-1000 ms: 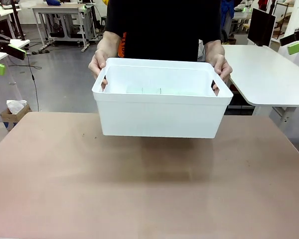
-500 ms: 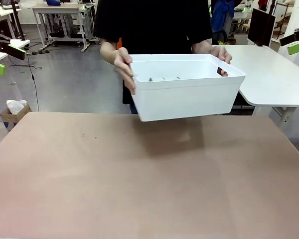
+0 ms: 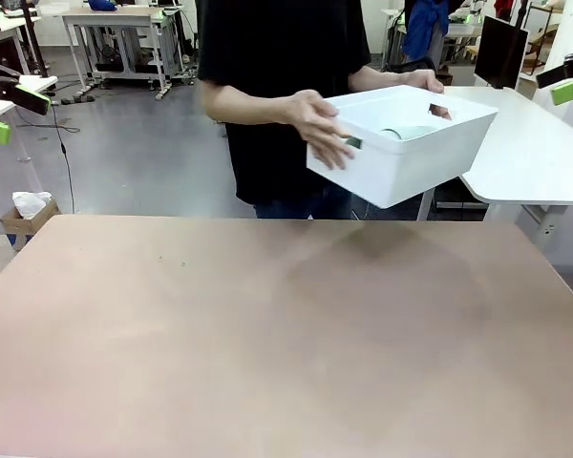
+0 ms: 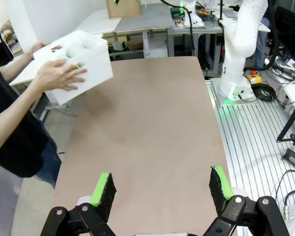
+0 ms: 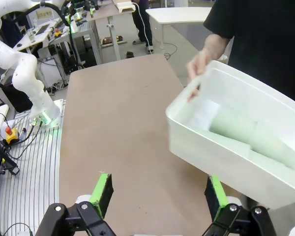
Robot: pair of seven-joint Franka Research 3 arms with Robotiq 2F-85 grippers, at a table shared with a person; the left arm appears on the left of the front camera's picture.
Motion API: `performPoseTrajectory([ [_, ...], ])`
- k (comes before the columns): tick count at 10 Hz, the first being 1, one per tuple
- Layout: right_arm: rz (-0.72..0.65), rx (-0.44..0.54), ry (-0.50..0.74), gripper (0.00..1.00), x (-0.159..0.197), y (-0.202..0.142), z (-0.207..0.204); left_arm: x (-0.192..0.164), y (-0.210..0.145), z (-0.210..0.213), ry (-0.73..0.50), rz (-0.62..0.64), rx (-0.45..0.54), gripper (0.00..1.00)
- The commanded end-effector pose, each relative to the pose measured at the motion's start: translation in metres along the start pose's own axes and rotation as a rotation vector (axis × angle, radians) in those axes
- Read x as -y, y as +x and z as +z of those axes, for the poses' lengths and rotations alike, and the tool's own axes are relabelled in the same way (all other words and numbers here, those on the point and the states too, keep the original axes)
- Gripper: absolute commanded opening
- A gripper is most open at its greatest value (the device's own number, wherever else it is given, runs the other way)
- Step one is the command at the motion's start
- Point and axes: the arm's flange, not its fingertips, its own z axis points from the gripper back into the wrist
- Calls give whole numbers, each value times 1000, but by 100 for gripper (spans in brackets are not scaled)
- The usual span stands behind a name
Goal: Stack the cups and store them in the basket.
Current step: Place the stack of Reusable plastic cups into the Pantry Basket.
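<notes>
Bare table (image 3: 267,343), wide room. Basket (image 3: 401,157) held aloft past far edge, stacked cups (image 5: 250,135) lying inside. Both grippers (image 4: 160,189) (image 5: 157,194) spread.

No text, label, brand, number or sign can be read in any of the views. The basket (image 3: 401,157) bears no legible print on its white walls, and the tabletop (image 3: 267,343) carries no markings.
</notes>
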Motion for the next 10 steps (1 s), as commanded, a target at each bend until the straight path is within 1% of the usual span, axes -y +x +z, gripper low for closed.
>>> performPoseTrajectory([
  [1,-17,-8,-13,100,1,4,0,1,3,0,-6,11,1,100],
  [10,-17,-8,-13,100,1,4,0,1,3,0,-6,11,1,100],
])
